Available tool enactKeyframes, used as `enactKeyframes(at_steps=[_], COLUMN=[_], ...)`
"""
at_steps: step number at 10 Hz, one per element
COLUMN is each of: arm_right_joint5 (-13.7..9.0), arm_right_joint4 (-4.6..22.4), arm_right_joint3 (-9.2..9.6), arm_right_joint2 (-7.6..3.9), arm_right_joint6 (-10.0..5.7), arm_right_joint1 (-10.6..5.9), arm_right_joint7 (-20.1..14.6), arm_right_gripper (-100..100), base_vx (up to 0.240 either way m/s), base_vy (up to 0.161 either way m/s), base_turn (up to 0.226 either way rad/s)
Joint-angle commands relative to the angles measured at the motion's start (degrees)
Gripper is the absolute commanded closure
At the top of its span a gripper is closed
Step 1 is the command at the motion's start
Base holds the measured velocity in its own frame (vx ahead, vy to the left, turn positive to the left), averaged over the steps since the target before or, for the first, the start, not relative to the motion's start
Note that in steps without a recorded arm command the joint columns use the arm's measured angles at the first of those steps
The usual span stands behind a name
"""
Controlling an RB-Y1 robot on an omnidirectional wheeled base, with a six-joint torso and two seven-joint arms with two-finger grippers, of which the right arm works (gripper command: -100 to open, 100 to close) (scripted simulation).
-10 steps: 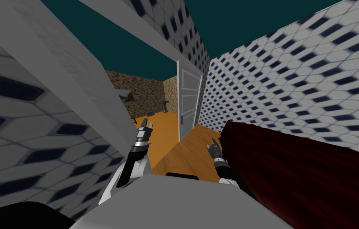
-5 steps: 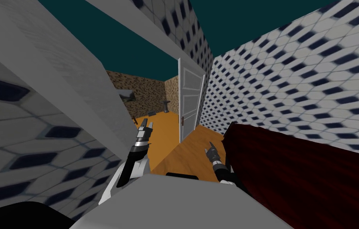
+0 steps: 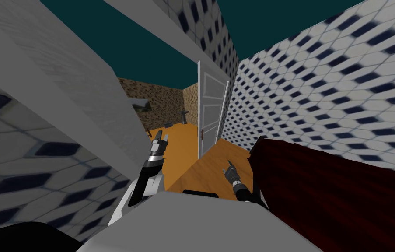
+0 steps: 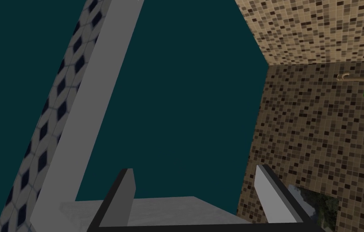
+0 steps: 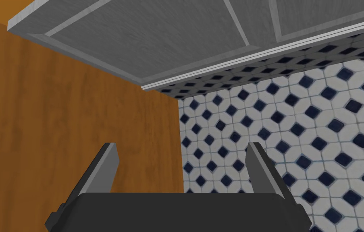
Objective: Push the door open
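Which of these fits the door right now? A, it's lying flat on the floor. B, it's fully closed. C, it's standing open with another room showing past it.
C: the white panelled door stands swung toward the tiled wall, and orange floor and a brown mosaic wall show past its edge.

The white door [image 3: 210, 109] stands wide, near the tiled wall [image 3: 323, 96], so the doorway's orange floor [image 3: 179, 140] is passable. A dark red bulk [image 3: 332, 192], perhaps furniture, crowds the right gripper [image 3: 228, 165].
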Motion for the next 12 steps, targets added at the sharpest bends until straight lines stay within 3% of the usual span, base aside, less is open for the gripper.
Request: enactKeyframes(at_steps=[1,12], arm_right_joint5=[-2.9,-22.5], arm_right_joint4=[1.4,10.1], arm_right_joint3=[0.34,1.01], arm_right_joint2=[-0.54,-0.86], arm_right_joint6=[1.52,13.65], arm_right_joint1=[0.21,1.3], arm_right_joint7=[1.3,10.3], arm_right_gripper=[-100,-100], base_vx=[0.096,0.099], base_vy=[-0.02,-0.017], base_turn=[0.065,0.061])
